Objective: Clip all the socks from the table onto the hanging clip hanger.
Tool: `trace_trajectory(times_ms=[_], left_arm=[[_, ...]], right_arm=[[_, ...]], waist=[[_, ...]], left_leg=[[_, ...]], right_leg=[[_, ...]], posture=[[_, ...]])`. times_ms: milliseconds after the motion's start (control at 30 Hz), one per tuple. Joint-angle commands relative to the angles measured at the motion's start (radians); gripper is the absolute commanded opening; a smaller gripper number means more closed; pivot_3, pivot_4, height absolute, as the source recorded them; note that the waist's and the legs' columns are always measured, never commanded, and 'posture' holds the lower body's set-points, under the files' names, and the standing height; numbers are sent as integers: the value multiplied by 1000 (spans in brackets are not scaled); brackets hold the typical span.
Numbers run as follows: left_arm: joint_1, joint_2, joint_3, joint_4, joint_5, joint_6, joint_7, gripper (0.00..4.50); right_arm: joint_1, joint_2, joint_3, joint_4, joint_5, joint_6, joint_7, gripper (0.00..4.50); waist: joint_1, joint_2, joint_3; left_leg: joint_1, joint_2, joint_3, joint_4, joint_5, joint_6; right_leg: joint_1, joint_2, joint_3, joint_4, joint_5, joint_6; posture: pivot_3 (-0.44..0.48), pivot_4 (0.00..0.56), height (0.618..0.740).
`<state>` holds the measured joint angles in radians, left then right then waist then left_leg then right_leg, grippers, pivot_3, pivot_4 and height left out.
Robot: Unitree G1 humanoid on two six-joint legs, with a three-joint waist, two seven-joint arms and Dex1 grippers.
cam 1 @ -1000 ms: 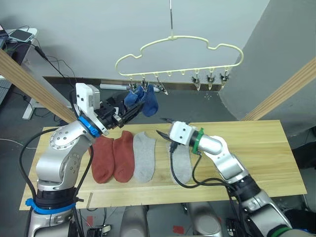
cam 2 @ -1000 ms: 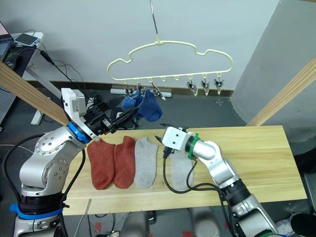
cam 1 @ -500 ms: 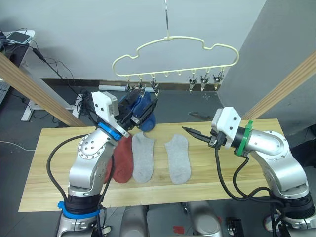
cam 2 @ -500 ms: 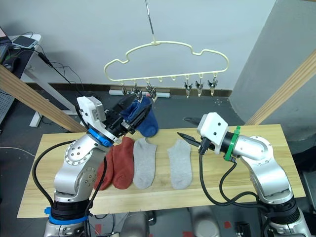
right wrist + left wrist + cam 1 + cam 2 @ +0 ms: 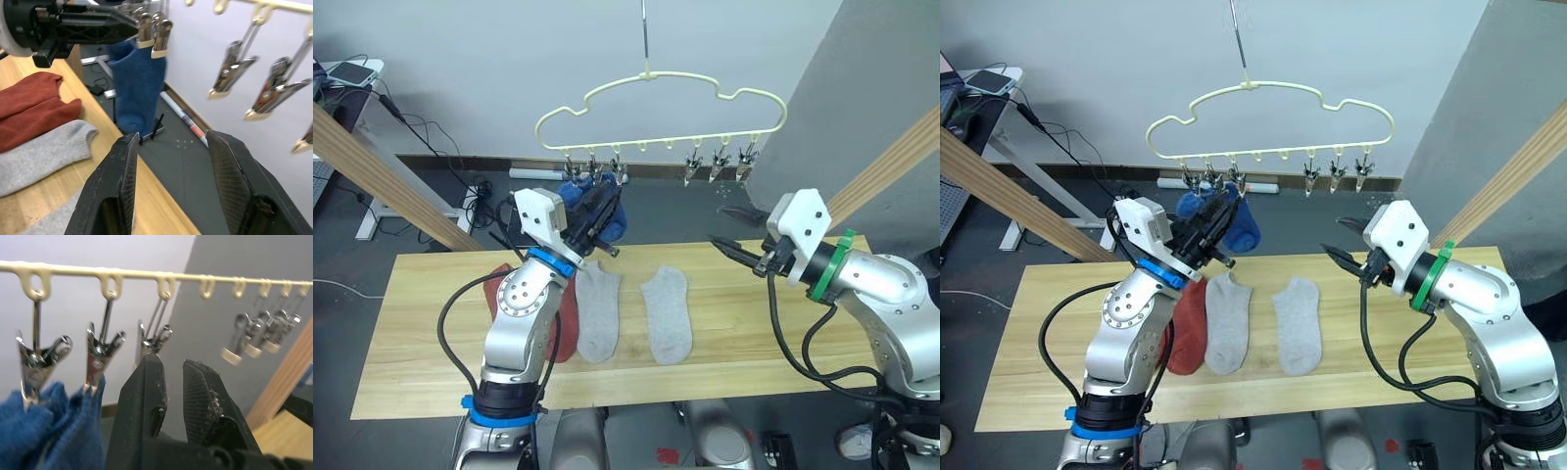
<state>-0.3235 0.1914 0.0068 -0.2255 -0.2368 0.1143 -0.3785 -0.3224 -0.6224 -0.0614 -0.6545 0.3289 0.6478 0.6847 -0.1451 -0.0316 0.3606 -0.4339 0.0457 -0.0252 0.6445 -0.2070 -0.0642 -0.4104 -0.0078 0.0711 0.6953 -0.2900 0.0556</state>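
1. The left gripper (image 5: 603, 201) is raised off the table (image 5: 421, 323) to the clip hanger (image 5: 656, 108), its black fingers (image 5: 146, 396) nearly together with only a thin gap and nothing between them, just beside the third clip (image 5: 152, 340).
2. Two blue socks (image 5: 597, 211) hang from the hanger's leftmost clips.
3. Two rust-red socks (image 5: 566, 323) lie toward the table's left, partly behind the left arm; two grey socks (image 5: 631, 313) lie side by side near its middle.
4. The right gripper (image 5: 736, 233) hovers above the table's far right edge, fingers (image 5: 122, 181) spread wide apart and empty.
5. Grey walls, slanted wooden beams (image 5: 372, 166) and floor cables surround the table.
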Motion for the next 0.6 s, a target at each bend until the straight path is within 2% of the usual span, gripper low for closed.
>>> trace_trajectory(times_ms=[33,67,133,300,600], left_arm=[[-4,-11,-7,-19,4,-43,2,918],[-3,-15,-6,-19,-4,-43,-2,918],[-4,-22,0,-18,-11,-30,7,1301],[-25,-27,-6,14,8,-39,10,2590],[-56,-44,-18,59,19,-45,18,2590]], right_arm=[[7,-15,-32,-51,26,5,-15,2264],[8,-18,-33,-53,29,7,-17,2264],[7,-23,-35,-57,33,12,-22,2264],[5,-32,-42,-61,43,22,-31,2264],[2,-52,-54,-54,63,23,-45,2264]], waist=[[-1,0,0],[-1,0,0],[-3,0,0],[-8,0,0],[-15,0,0]], left_leg=[[0,0,0,0,0,0],[0,0,0,0,0,0],[0,0,0,0,0,0],[0,0,0,0,0,0],[0,0,0,0,0,0]], right_leg=[[0,0,0,0,0,0],[0,0,0,0,0,0],[0,0,0,0,0,0],[0,0,0,0,0,0],[0,0,0,-1,0,0]], posture=[[-317,323,732],[-317,323,732],[-322,323,732],[-325,327,732],[-333,329,732]])
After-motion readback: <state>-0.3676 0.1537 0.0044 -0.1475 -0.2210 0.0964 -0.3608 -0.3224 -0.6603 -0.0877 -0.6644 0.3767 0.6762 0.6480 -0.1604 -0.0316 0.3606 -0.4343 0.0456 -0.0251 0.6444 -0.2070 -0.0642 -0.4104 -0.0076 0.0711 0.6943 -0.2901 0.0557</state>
